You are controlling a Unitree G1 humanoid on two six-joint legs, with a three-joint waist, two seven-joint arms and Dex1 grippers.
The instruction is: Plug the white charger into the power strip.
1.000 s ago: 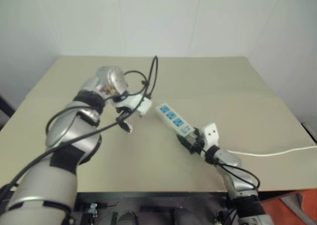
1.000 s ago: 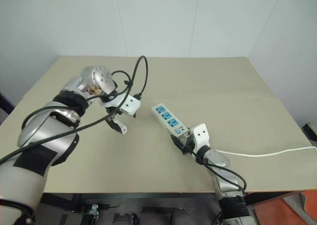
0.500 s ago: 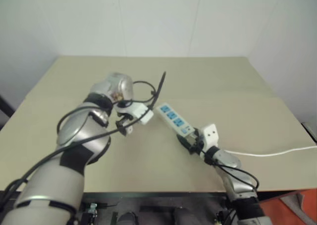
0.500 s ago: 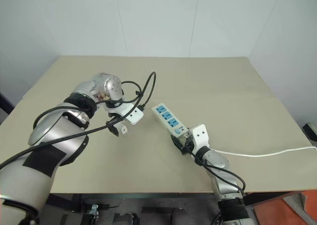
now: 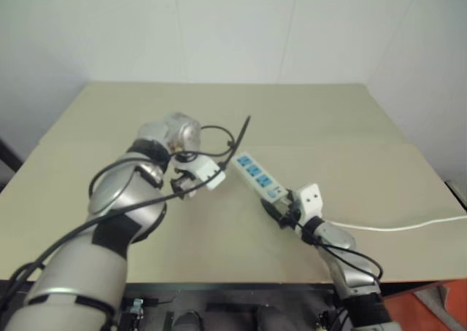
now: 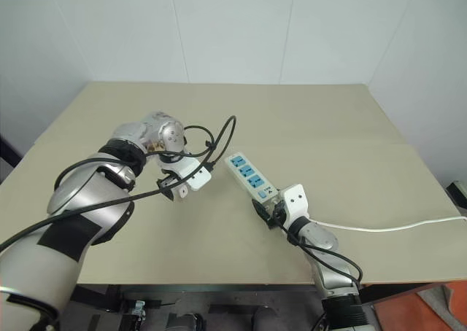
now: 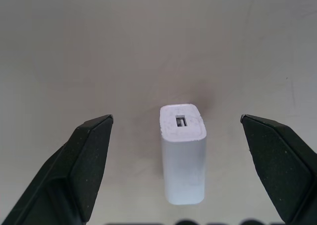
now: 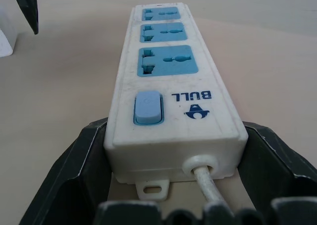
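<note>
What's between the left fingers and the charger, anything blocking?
Nothing visible. In the left wrist view the white charger lies alone on the bare table, centred in the gap of the open left gripper, its fingers clear on both sides. The power strip sits apart, to the right.

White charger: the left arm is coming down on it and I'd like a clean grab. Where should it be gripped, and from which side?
Grip the white charger across its two long flat sides, coming from straight above. It stands alone on the table with open space on both sides, centred between the left gripper's open jaws.
</note>
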